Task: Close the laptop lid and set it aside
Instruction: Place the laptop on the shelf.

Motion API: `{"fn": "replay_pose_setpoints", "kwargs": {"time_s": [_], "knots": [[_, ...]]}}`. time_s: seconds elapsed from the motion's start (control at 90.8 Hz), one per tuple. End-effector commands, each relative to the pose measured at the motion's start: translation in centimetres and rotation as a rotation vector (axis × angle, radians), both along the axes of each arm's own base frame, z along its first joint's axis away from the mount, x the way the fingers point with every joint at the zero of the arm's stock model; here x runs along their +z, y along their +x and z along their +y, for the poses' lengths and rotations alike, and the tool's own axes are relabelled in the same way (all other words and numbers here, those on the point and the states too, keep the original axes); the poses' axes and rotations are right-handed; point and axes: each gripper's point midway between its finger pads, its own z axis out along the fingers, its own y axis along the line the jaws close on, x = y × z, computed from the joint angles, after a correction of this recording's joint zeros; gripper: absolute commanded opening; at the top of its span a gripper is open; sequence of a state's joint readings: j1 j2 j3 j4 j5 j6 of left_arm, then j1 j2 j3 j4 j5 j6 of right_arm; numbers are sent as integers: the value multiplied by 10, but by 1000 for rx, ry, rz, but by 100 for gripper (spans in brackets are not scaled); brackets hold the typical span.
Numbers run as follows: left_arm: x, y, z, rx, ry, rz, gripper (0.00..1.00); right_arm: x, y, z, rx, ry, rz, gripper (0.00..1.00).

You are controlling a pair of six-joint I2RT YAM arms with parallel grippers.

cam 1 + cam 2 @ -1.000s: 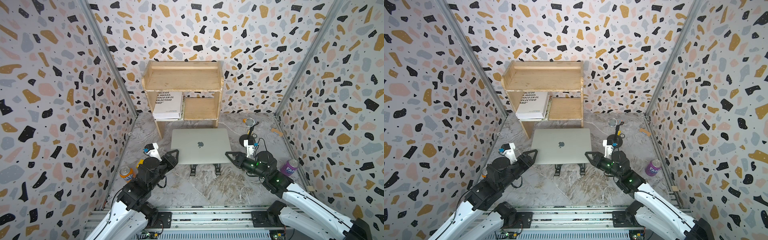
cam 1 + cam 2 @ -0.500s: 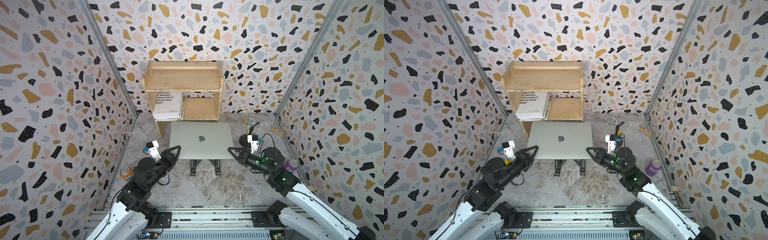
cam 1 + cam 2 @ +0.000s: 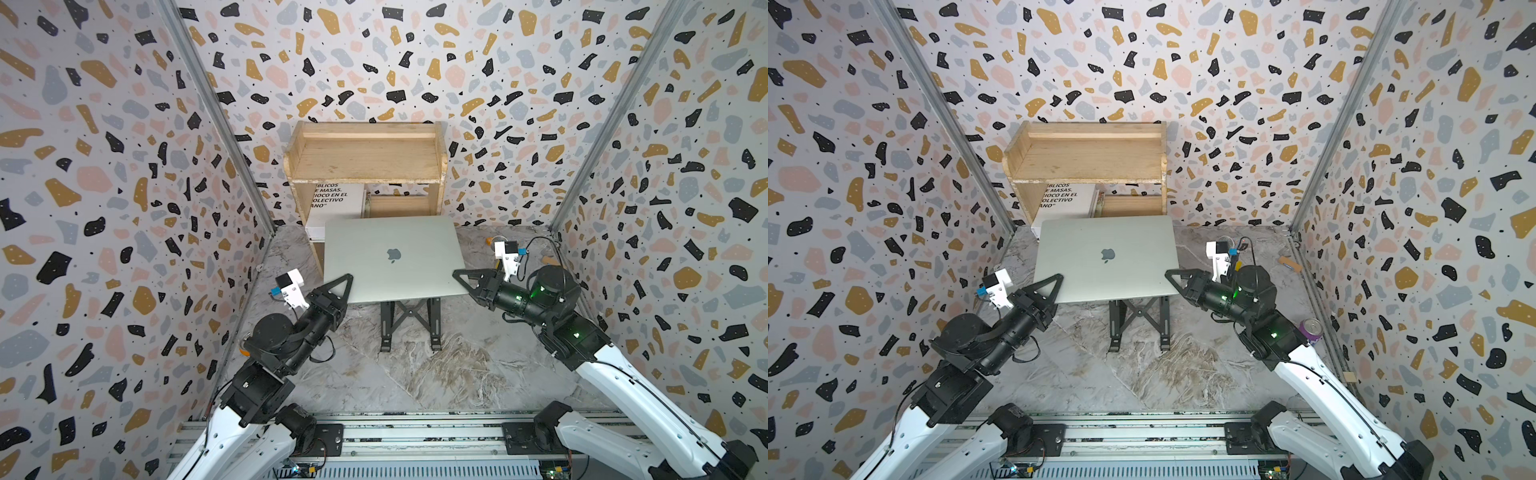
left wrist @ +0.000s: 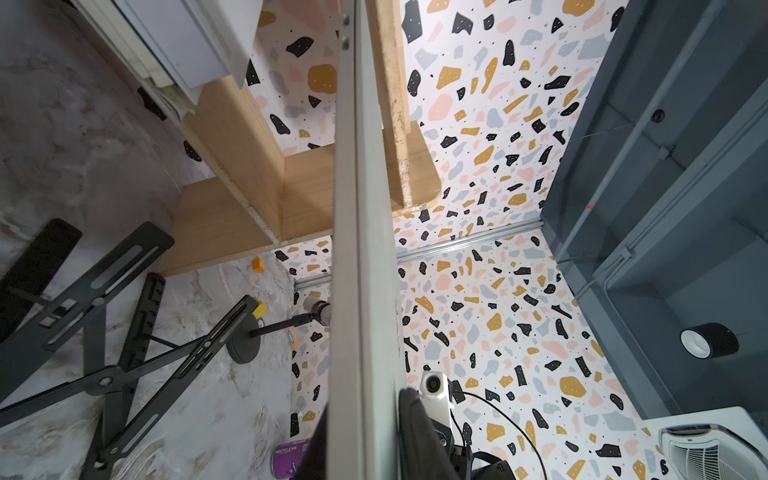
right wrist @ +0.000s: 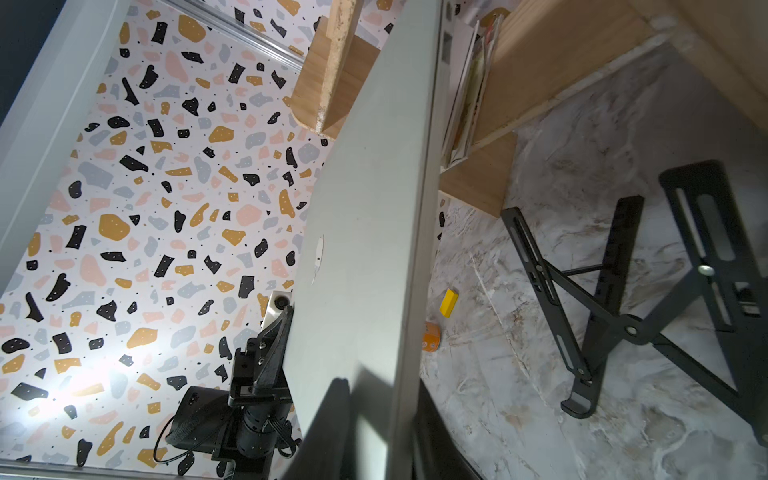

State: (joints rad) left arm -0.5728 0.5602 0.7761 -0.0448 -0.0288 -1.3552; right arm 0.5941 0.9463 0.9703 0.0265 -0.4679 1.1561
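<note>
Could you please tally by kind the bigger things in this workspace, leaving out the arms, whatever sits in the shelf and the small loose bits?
laptop: 1
folding stand: 1
wooden shelf: 1
microphone on a stand: 1
drink cans: 2, the purple can and the orange can
Total: 6

The marbled tabletop (image 3: 415, 382) carries a black folding stand (image 3: 409, 313) at its middle, a wooden shelf (image 3: 365, 162) against the far wall, and a purple can (image 3: 1311, 330) near the right wall.
</note>
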Motion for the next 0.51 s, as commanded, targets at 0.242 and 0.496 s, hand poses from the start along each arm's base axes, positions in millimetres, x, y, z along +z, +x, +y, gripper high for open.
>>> {"fn": "replay_pose_setpoints", "kwargs": {"time_s": [0.242, 0.496], "knots": [[72, -2, -1, 9, 54, -168, 19, 95, -18, 24, 198, 35, -245, 0], [98, 21, -1, 48, 37, -180, 18, 119, 7, 37, 204, 31, -254, 0]]}}
